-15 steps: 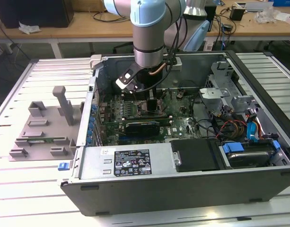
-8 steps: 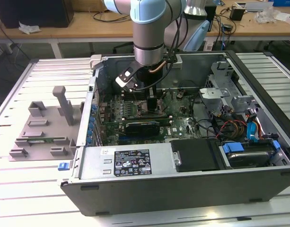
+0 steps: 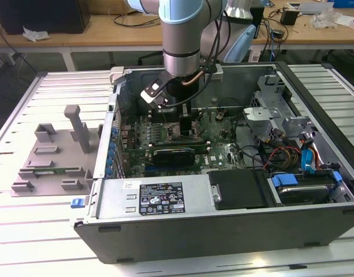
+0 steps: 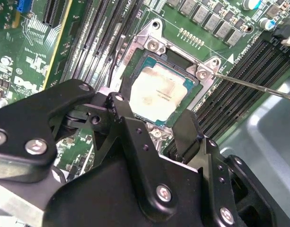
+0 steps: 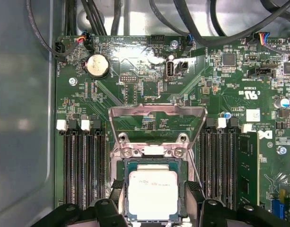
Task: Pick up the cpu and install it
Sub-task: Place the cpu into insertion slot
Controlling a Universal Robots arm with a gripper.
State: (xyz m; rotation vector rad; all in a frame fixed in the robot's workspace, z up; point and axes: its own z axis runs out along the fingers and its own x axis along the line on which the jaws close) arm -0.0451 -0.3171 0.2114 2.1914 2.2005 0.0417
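The cpu [image 5: 153,195], a small square chip with a silver-white top, lies flat in the motherboard socket [image 5: 154,151] inside the open computer case [image 3: 223,231]. It is also in the second wrist view as the cpu [image 4: 156,92], framed by the socket's metal corners. My gripper [image 5: 154,191] hangs straight above it with one black finger [image 5: 117,195] on each side of the chip, close to its edges, slightly apart from it. In the exterior view the gripper [image 3: 185,124] reaches down into the case over the board.
The socket's load plate [image 5: 156,111] stands swung open, and its thin lever [image 4: 258,87] sticks out sideways. Memory slots [image 5: 83,165] flank the socket. A grey fixture tray [image 3: 49,161] with upright posts lies outside the case on the exterior view's left. Cables and drives [image 3: 292,167] crowd the exterior view's right.
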